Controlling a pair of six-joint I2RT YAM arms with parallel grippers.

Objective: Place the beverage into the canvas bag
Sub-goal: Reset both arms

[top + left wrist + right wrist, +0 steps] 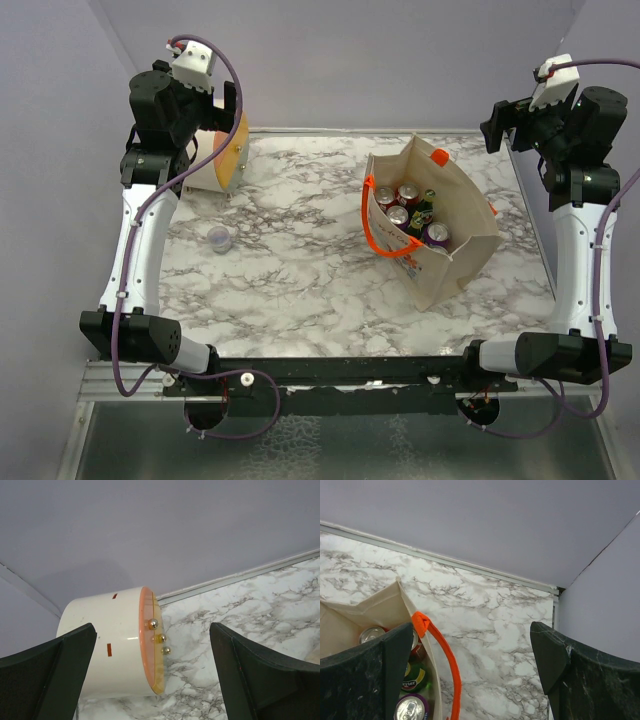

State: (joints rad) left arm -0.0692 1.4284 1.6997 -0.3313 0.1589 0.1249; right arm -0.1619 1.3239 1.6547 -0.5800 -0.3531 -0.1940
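Since the lone beverage can (218, 238) stands on the marble surface (300, 290) well apart from the canvas bag (462, 252), which is packed with cans (409, 194), it is best taken upright by the left gripper (152, 635), whose fingers (50, 680), like those of the right gripper (471, 630), are spread wide and empty.

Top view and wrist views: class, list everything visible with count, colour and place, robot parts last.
canvas bag: one, beige with orange handles, right of centre
cans: four tops showing, three red, one purple, in the bag
green bottle: one, in the bag among the cans
round container: one, white with orange end, lying far left
small round object: one, pale, left side of table
table: one, grey-veined white marble
left gripper: one, black, open, raised near the container
right gripper: one, black, open, raised at far right
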